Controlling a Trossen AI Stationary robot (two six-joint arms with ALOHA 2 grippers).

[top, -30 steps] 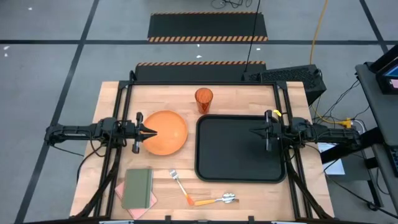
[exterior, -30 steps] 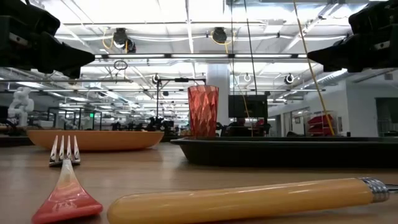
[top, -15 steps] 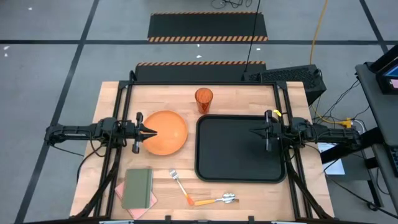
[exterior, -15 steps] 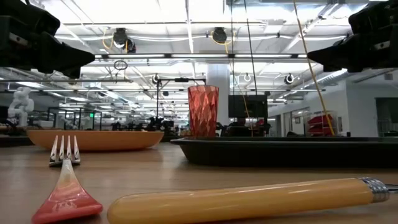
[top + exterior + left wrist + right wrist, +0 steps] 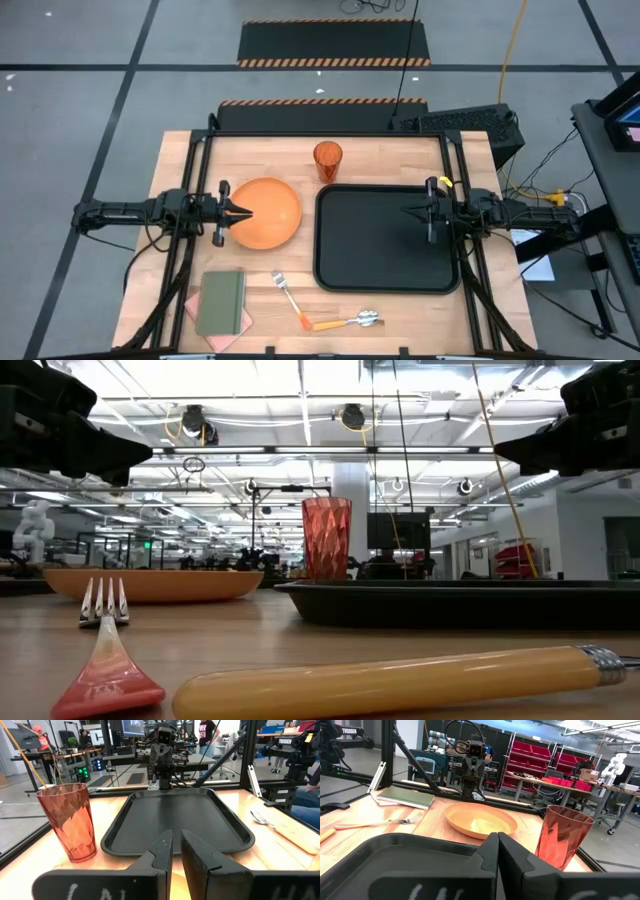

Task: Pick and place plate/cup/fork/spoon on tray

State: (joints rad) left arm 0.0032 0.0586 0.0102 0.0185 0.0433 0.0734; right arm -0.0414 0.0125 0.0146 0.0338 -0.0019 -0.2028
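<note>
1. Currently the left gripper (image 5: 243,212) hovers over the plate's (image 5: 270,213) left rim, its fingers (image 5: 162,851) nearly pressed together and holding nothing.
2. Opposite, the right gripper (image 5: 408,211) hangs over the tray's (image 5: 340,275) right half, fingers pressed together, empty.
3. The cup (image 5: 327,160) stands upright near the table's (image 5: 190,165) far edge, just beyond the tray's far-left corner.
4. The fork (image 5: 290,297) and spoon (image 5: 348,321) lie near the front edge; their handles meet.
5. A green notebook (image 5: 221,302) lies by the front-left corner.

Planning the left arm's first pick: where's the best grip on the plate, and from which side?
Take the plate by its raised rim on the edge facing the left gripper, which hovers just over that edge. It lies flat and is probably too wide to span, so one finger inside and one outside the rim seems best. The tray sits on the other side.
</note>
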